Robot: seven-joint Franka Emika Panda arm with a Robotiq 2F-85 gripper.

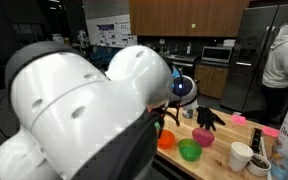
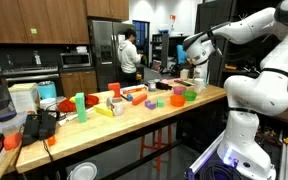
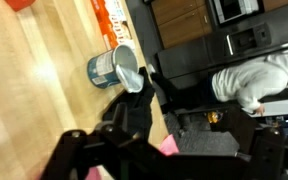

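The black Robotiq gripper [image 1: 209, 120] hangs at centre right of the frame, just above the pink plastic bowl [image 1: 202, 138], probably held high to clear the clutter on the wooden table [image 3: 44, 90]. A blue-grey tin can [image 3: 106, 68] stands at upper centre in the wrist view. The jaws are spread.

Your arm [image 2: 252, 24] rises from the right edge of the frame and stretches across to the upper middle in an exterior view, elbow high and wrist tipped down. Your gripper [image 1: 208, 118] hangs at centre right, pointing mostly sideways, tilted slightly down. In the wrist view it's a dark blur at the bottom, its jaws spread.
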